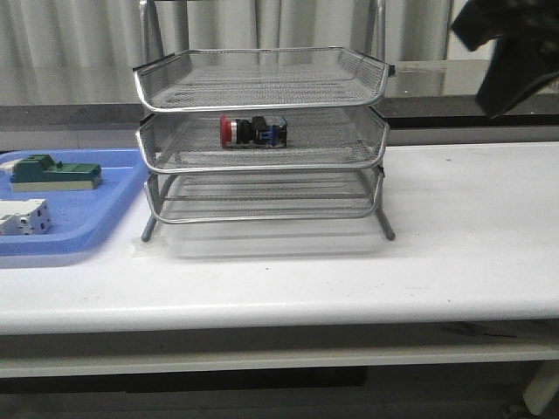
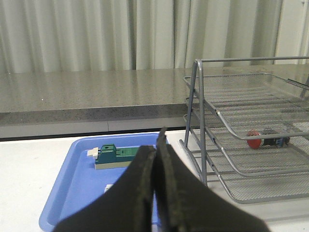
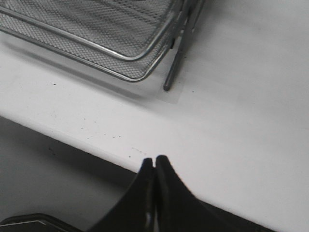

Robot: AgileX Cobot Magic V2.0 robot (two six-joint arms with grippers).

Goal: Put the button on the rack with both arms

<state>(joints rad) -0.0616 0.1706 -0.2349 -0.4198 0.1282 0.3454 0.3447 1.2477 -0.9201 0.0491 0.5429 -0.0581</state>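
The button (image 1: 251, 130), with red head, black body and blue rear block, lies on its side in the middle tray of the silver wire-mesh rack (image 1: 262, 166). It also shows in the left wrist view (image 2: 264, 139), inside the rack (image 2: 227, 145). My left gripper (image 2: 155, 145) is shut and empty, well to the left of the rack, in front of the blue tray. My right gripper (image 3: 154, 163) is shut and empty, over the table's front edge, apart from the rack's corner (image 3: 145, 63). A black part of the right arm (image 1: 507, 48) shows at the upper right of the front view.
A blue plastic tray (image 1: 96, 218) at the left holds a green block (image 1: 54, 172) and a white boxy breaker (image 1: 24, 216). The green block also shows in the left wrist view (image 2: 116, 155). A grey counter (image 2: 91, 92) and curtains run behind the white table (image 1: 472, 227).
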